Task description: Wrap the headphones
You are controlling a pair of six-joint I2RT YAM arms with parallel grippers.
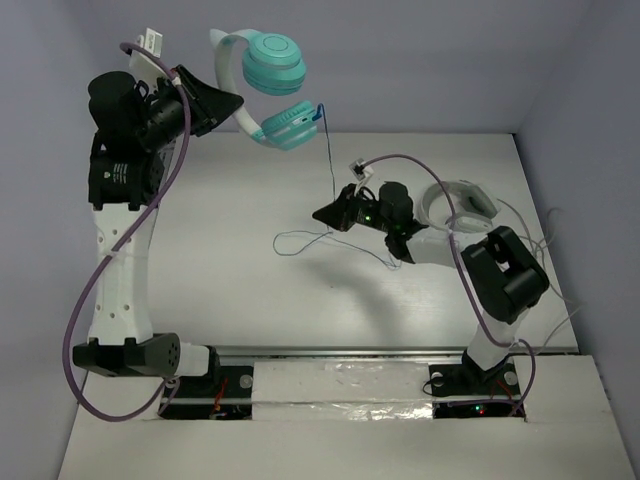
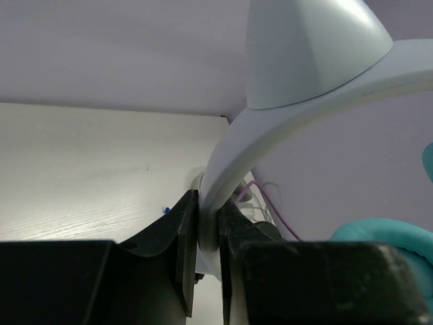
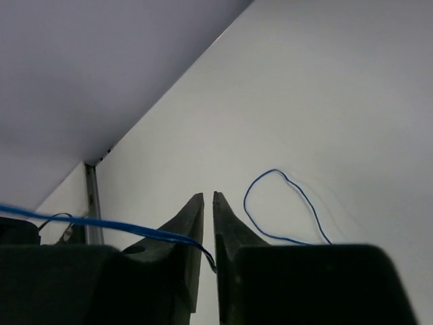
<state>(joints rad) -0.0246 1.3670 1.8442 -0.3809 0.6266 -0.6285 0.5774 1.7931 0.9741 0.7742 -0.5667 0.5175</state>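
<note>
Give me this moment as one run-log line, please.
left claw: shut on headband | headphones: held above table | right claw: shut on cord | slack cord: looped on table

Left wrist view: pale whitish plastic headband point(image 2: 257, 135) is cut by the right edge; teal oval ear cup point(image 2: 385, 233) lies mostly outside the frame. Right wrist view: thin blue cord point(image 3: 101, 222) leaves the left edge.

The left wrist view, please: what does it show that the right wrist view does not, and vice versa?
Only left wrist: the left gripper clamped on the headphones' pale whitish headband, a teal ear cup beside. Only right wrist: the right gripper pinching the thin blue cord, a loop lying beyond. Both: the white table and pale wall.
</note>
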